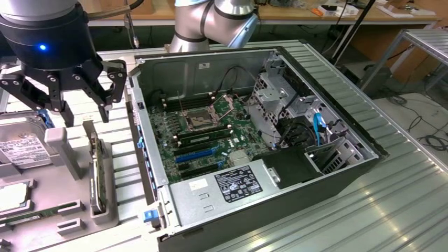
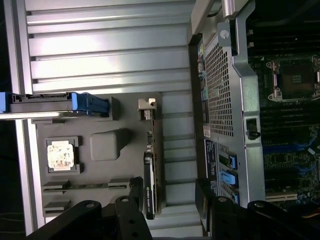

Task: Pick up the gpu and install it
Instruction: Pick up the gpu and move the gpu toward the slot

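Grey holder [image 1: 70, 184] on the bench [image 1: 406, 199] keeps the graphics card [image 1: 96, 173] upright on its edge, beside the open computer case [image 1: 336, 173]. Our tool [image 1: 84, 107] hangs above it, spread wide. We fear that an off-centre descent could knock one finger against its thin edge.

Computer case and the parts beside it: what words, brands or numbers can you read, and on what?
No text reads clearly.
Black label on the power supply: print too small.
White label on the hard drive: blurred.
Sticker on the graphics card: blurred.
Stickers on the case's back: blurred.
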Robot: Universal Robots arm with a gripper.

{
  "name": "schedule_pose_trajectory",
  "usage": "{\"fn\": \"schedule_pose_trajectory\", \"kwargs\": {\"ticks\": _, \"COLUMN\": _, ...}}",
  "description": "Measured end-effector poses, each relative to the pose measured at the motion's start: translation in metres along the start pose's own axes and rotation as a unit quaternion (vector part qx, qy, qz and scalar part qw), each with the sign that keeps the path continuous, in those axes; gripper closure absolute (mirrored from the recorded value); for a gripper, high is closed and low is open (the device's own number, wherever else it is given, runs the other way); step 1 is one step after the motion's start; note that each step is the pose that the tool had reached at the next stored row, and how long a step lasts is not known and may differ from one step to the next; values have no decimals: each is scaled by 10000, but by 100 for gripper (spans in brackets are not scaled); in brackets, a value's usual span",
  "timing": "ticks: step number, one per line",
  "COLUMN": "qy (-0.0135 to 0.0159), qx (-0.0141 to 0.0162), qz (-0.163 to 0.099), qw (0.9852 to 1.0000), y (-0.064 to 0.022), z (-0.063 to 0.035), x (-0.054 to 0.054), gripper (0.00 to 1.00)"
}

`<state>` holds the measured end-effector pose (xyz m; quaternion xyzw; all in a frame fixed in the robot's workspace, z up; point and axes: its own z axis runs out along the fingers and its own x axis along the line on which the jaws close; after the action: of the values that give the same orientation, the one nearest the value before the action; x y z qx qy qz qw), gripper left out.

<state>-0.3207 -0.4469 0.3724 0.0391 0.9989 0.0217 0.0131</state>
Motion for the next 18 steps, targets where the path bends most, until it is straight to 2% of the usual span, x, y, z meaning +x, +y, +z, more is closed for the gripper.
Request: {"fn": "schedule_pose_trajectory", "kwargs": {"ticks": 18, "qy": 0, "qx": 0, "qz": 0, "qw": 10000, "y": -5, "z": 116, "x": 3, "gripper": 46}}
